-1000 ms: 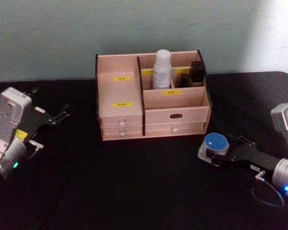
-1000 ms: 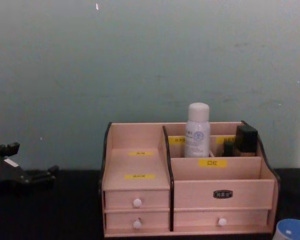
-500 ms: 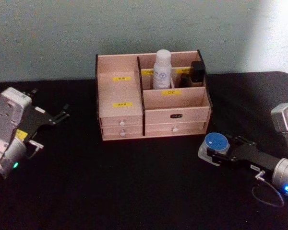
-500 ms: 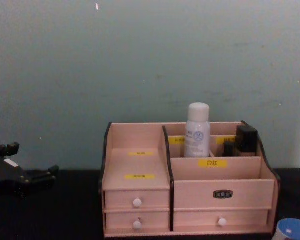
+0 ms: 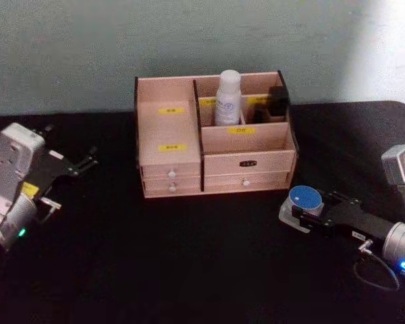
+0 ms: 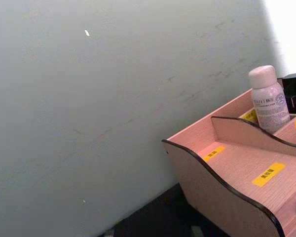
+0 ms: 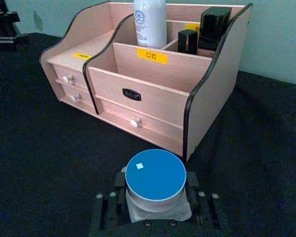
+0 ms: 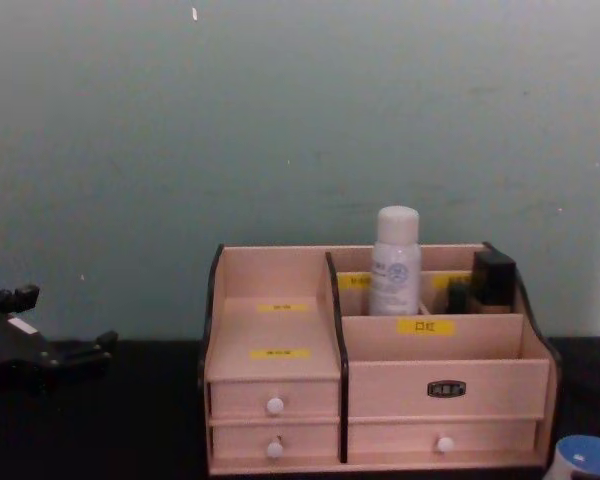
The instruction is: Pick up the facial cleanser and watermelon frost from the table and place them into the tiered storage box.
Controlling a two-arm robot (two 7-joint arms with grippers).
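The tiered storage box (image 5: pixel 182 128) stands at the middle back of the black table, also seen in the chest view (image 8: pixel 280 320) and right wrist view (image 7: pixel 153 94). A white bottle, the facial cleanser (image 5: pixel 227 98), stands upright in a rear compartment (image 8: pixel 395 262) (image 6: pixel 267 98). A round white jar with a blue lid, the watermelon frost (image 5: pixel 305 198) (image 7: pixel 155 177) (image 8: pixel 590 460), sits on the table just right of the box's front. My right gripper (image 5: pixel 301 210) (image 7: pixel 157 191) is closing on it from both sides. My left gripper (image 5: pixel 90 159) (image 8: pixel 55 325) hovers open far left of the box.
Two dark rectangular items (image 5: pixel 277 101) (image 7: pixel 214 27) stand in the box's rear right compartment. White-knobbed drawers (image 7: pixel 134 122) face forward. A cable (image 5: pixel 374 270) loops by my right wrist. The table's front half is bare black cloth (image 5: pixel 189 256).
My right gripper and the blue-lidded jar have shifted very slightly. The left arm and the box look the same.
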